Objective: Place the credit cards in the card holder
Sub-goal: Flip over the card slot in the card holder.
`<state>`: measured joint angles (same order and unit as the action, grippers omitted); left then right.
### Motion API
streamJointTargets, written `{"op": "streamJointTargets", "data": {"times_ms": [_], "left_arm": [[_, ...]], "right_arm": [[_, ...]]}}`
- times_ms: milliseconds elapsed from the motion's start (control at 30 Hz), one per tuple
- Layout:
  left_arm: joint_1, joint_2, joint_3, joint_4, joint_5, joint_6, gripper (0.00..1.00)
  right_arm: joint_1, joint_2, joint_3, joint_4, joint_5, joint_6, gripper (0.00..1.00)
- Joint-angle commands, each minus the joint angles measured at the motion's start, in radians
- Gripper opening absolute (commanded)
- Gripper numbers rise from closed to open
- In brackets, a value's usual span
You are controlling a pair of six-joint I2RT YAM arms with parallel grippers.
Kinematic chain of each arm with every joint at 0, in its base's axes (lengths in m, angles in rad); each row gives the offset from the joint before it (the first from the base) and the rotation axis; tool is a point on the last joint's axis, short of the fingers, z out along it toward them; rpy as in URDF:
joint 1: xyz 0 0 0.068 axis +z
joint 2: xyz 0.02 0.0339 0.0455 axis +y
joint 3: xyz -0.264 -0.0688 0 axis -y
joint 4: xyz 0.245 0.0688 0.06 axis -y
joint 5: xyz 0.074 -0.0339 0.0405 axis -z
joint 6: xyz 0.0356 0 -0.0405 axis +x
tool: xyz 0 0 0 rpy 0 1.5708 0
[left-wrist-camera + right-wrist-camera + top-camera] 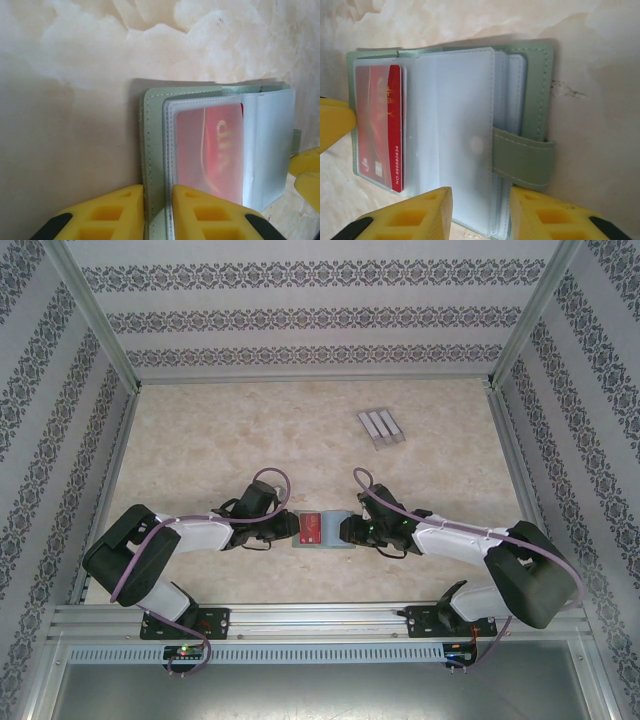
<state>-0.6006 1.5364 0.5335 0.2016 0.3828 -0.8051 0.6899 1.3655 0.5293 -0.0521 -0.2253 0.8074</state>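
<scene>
My left pincer (158, 192) nips the cover edge of the open grey-green folding card holder (322, 530), which lies on the beige marbled counter (220, 430) between my arms. My right pincer (481, 196) straddles its clear sleeves (450, 135); I cannot tell whether it is clamped. A red plastic credit card (379, 125) sits in a sleeve.

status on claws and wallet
Left claw pinching wallet cover; right claw straddling its sleeves, grip unclear. Red card already sleeved. Grey stand far back, no obstruction.
</scene>
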Motion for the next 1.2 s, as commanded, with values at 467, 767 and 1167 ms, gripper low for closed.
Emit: {"op": "streamJointTargets", "data": {"times_ms": [467, 767, 1167], "left_arm": [[-0.042, 0.084, -0.005, -0.019, 0.015, 0.001, 0.23], [-0.044, 0.076, 0.007, -0.038, 0.007, 0.006, 0.23], [0.012, -0.004, -0.144, 0.123, -0.011, -0.088, 0.33]], "right_arm": [[0.019, 0.030, 0.046, 0.029, -0.021, -0.015, 0.20], [0.042, 0.054, 0.047, 0.163, -0.073, 0.011, 0.24], [0.133, 0.222, 0.149, 0.336, -0.161, 0.035, 0.31]]}}
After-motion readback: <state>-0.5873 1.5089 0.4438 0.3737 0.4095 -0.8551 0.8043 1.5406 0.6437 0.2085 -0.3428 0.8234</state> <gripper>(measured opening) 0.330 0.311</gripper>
